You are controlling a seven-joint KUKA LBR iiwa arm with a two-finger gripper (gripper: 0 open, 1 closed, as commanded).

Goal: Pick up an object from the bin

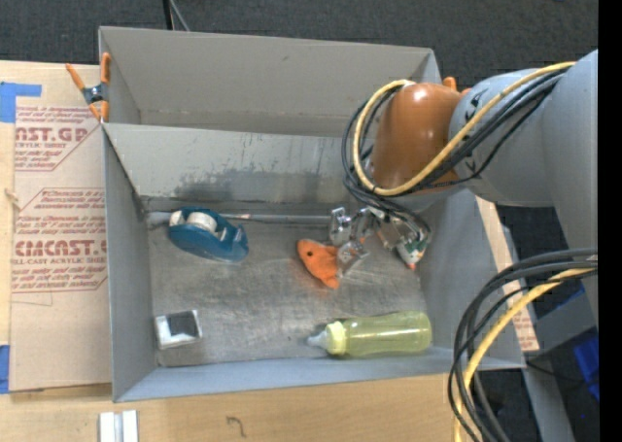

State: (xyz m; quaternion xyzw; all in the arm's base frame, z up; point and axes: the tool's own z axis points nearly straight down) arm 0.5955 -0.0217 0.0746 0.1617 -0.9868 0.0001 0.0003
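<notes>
Your gripper point(350, 236) sits just beside the orange toy point(319, 262); nothing is lifted yet, and you cannot tell its grip

The arm point(530, 139) runs off the right edge and hides much of the bin's point(124, 265) right wall. The end effector point(352, 244) covers the orange toy's point(317, 260) right end. What the small grey square point(178, 328) is, I can't tell.

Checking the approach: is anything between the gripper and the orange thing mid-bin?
Nothing visible does. The gripper is right beside the orange thing; the yellow bottle and blue tape dispenser lie apart from both.
</notes>
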